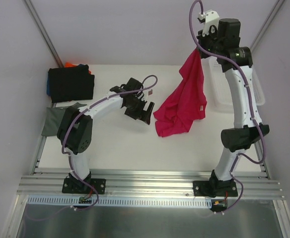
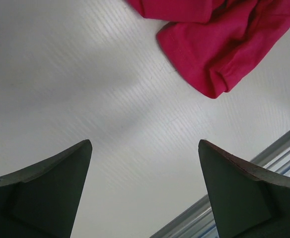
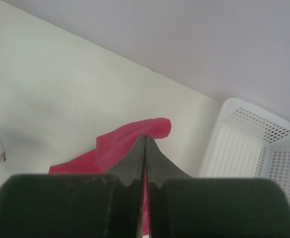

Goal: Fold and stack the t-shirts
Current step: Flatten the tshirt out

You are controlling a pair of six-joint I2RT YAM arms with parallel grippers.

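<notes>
A crimson-pink t-shirt (image 1: 182, 101) hangs from my right gripper (image 1: 199, 51), which is raised high at the back right and shut on the shirt's top edge. Its lower part rests crumpled on the table. In the right wrist view the fingers pinch the pink cloth (image 3: 127, 148). My left gripper (image 1: 144, 115) is open and empty, just left of the shirt's lower part. The left wrist view shows the shirt's hem (image 2: 219, 44) ahead of my open fingers (image 2: 60, 188). A folded black shirt (image 1: 71, 83) tops a stack at the back left, with orange (image 1: 71, 64) and blue edges showing. A folded grey-green shirt (image 1: 53, 121) lies near the left edge.
A white mesh basket (image 1: 219, 87) stands at the back right behind the right arm, also in the right wrist view (image 3: 249, 144). Aluminium rails (image 1: 150, 181) run along the table's near edge. Purple walls close the back and sides.
</notes>
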